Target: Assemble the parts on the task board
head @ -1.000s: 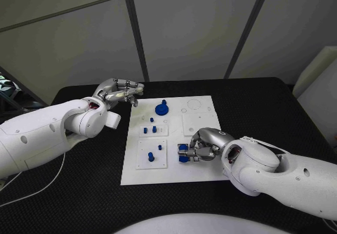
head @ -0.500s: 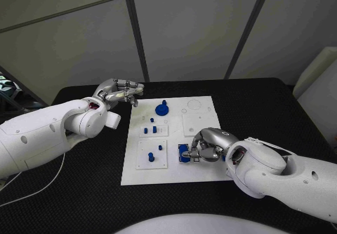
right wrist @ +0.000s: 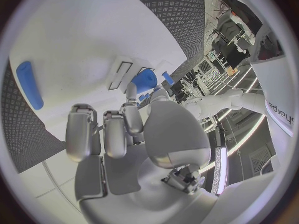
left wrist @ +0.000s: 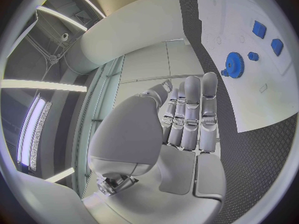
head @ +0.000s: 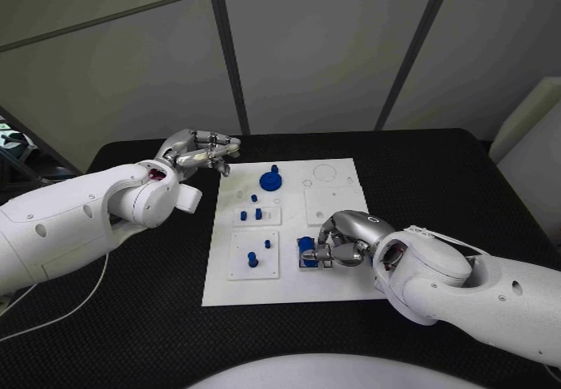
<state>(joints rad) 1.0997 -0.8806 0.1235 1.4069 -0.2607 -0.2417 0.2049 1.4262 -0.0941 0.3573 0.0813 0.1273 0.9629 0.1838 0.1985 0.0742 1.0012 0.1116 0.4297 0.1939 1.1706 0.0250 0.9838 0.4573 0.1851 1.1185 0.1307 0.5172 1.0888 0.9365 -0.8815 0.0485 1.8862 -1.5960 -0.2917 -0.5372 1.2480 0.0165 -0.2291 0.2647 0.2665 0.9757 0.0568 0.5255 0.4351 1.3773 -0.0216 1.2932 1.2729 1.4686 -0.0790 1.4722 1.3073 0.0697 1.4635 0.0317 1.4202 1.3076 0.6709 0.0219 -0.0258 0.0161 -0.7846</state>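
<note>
The right hand (head: 336,245) has edged slightly toward 6 o'clock, gripping a blue part (head: 306,245) on the board (head: 339,174). Left hand (head: 201,151) hovers curled, empty. Most parts look seated.

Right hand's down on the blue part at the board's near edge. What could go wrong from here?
1. The right hand covers some of the blue part in the head view, so its seating cannot be checked; it may go in skewed.
2. Small blue pegs stand close beside it; a sideways move might knock them.
3. The left hand hovers off the task board, so the board might slide.
</note>
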